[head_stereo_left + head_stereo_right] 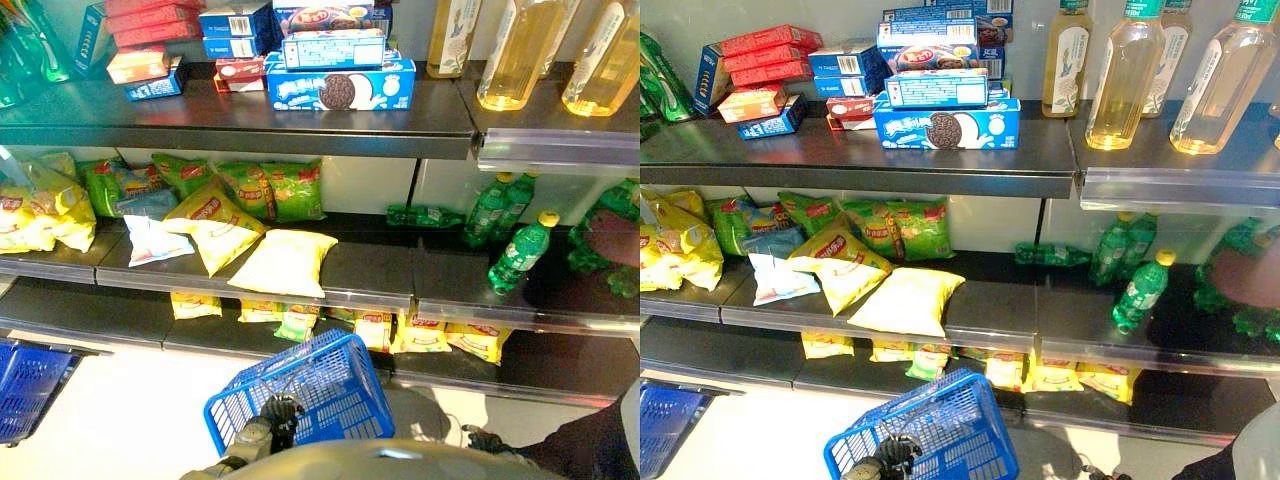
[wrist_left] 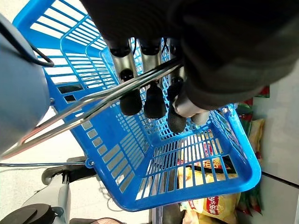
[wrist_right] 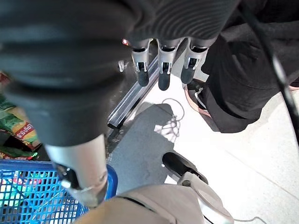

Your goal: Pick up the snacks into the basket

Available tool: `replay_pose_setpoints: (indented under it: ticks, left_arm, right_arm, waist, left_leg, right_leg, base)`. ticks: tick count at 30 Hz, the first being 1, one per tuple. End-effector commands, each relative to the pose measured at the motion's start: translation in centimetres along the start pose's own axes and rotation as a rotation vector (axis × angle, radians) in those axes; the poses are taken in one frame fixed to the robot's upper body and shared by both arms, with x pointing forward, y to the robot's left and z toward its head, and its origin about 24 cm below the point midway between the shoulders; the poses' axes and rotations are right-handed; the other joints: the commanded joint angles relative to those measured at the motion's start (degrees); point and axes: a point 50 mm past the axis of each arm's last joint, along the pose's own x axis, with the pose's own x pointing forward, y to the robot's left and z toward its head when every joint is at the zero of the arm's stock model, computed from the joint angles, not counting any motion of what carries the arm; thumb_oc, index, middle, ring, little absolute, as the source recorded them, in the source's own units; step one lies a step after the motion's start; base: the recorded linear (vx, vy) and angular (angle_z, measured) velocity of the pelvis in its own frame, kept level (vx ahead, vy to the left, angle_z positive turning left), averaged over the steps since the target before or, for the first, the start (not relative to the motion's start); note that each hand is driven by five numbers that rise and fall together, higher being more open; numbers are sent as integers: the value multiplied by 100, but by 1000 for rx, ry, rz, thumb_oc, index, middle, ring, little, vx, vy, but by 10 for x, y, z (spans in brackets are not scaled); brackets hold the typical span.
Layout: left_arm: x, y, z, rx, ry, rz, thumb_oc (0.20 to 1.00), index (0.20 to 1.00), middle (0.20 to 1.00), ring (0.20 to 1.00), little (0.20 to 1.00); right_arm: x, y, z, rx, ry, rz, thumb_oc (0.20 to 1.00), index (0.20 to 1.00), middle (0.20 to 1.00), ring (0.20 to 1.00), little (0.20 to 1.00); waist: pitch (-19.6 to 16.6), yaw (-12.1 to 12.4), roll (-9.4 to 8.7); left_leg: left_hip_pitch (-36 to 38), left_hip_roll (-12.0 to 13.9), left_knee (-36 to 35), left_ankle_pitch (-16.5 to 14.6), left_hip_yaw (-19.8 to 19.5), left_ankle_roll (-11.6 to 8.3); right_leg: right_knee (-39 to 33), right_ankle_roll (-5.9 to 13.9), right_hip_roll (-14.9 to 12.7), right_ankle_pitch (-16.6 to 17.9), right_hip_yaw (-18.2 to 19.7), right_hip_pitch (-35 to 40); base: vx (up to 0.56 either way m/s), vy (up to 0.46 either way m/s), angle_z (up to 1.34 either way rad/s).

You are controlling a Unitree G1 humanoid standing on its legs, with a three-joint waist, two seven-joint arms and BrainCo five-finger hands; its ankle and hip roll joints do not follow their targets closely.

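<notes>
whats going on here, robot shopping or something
Roughly, yes. The left robot hand has its fingers curled round the metal handle of a blue basket, held in front of shelves of yellow and green snack bags. The right robot hand hangs open over the floor, holding nothing. The basket looks empty.

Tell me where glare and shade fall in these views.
Left eye view: the pale yellow bag is washed out by light, the bottom shelf lies in shade. Right eye view: the oil bottles glow, lit through. Left wrist view: the wire handle glints where the left robot hand curls round it.
</notes>
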Motion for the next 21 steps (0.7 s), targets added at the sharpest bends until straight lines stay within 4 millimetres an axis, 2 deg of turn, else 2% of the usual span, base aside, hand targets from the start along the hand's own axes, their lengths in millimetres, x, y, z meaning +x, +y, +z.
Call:
replay_pose_setpoints:
  ticks: [1, 8, 11, 13, 14, 15, 16, 17, 18, 19, 21]
  left_arm:
    - [-11, 60, -19, 46, 98, 160, 200, 200, 200, 200, 200]
    - [-12, 59, -25, 50, 120, 153, 200, 200, 200, 200, 200]
    - [-13, 63, -25, 20, 115, 172, 200, 200, 200, 200, 200]
    - [-13, 73, -17, -55, 67, 216, 200, 200, 200, 200, 200]
    - [-13, 73, -17, -55, 67, 216, 200, 200, 200, 200, 200]
    - [-19, 92, -13, -56, 15, 312, 200, 200, 200, 200, 200]
    - [-18, 88, -13, -82, -7, 307, 200, 200, 200, 200, 200]
    - [-17, 78, -2, -157, -104, 289, 200, 200, 200, 200, 200]
    - [-17, 78, -2, -157, -104, 289, 200, 200, 200, 200, 200]
    - [-20, 89, 8, -131, -158, 307, 200, 200, 200, 200, 200]
    - [-21, 89, 24, -177, -251, 320, 200, 200, 200, 200, 200]
  right_arm:
    - [2, -2, 8, 9, -9, -8, 1000, 1000, 1000, 1000, 1000]
    - [2, 3, 6, 12, -5, 6, 1000, 1000, 1000, 1000, 1000]
    - [3, -3, 15, 107, -42, -22, 1000, 1000, 1000, 1000, 1000]
    - [3, -20, 39, 260, -160, -86, 1000, 1000, 1000, 1000, 1000]
    - [3, -20, 39, 260, -160, -86, 1000, 1000, 1000, 1000, 1000]
    - [-10, -41, 86, 449, -425, -160, 1000, 1000, 1000, 1000, 1000]
    - [-14, -42, 90, 444, -465, -176, 1000, 1000, 1000, 1000, 1000]
    - [-28, -54, 104, 503, -603, -191, 1000, 1000, 1000, 1000, 1000]
    - [-28, -54, 104, 503, -602, -190, 1000, 1000, 1000, 1000, 1000]
    - [-51, -77, 129, 546, -797, -226, 1000, 1000, 1000, 1000, 1000]
    - [-75, -92, 148, 571, -960, -258, 1000, 1000, 1000, 1000, 1000]
  waist:
    - [-151, 58, -420]
    - [-167, 55, -417]
    - [-157, 46, -407]
    - [-136, 24, -395]
    - [-133, 26, -395]
    - [-61, -12, -421]
    - [-50, -17, -425]
    - [7, -14, -405]
    - [-9, -15, -407]
    - [13, -51, -385]
    - [29, -64, -389]
  left_leg:
    - [-185, -298, 331, -426, -93, 53]
    - [-180, -288, 329, -401, -88, 43]
    - [-189, -273, 303, -374, -72, 28]
    - [-200, -251, 284, -356, -42, 20]
    - [-195, -250, 283, -357, -41, 20]
    - [-180, -230, 266, -346, -7, 6]
    - [-208, -234, 269, -336, -7, 8]
    - [-204, -231, 272, -333, -9, 8]
    - [-224, -234, 273, -326, -11, 8]
    - [-247, -215, 275, -304, 8, -3]
    - [-272, -204, 295, -300, -2, -11]
  right_leg:
    - [56, 390, -219, -99, -4, -283]
    - [56, 378, -218, -118, -17, -272]
    - [56, 376, -214, -118, -25, -299]
    - [56, 380, -208, -108, -1, -334]
    - [56, 380, -207, -109, -1, -330]
    - [56, 390, -185, -115, 36, -352]
    - [56, 392, -184, -108, 51, -375]
    - [56, 392, -173, -110, 66, -370]
    - [56, 393, -176, -105, 65, -388]
    - [56, 399, -158, -123, 74, -405]
    - [56, 397, -150, -140, 76, -406]
  base:
    - [0, 0, 0]
    - [0, 0, 0]
    - [0, 0, 0]
    - [0, 0, 0]
    - [-30, -34, -3]
    - [-41, -37, -2]
    - [-66, -47, -4]
    - [-42, -15, -8]
    - [-51, -39, -9]
    - [-33, -50, -4]
    - [-33, -63, 2]
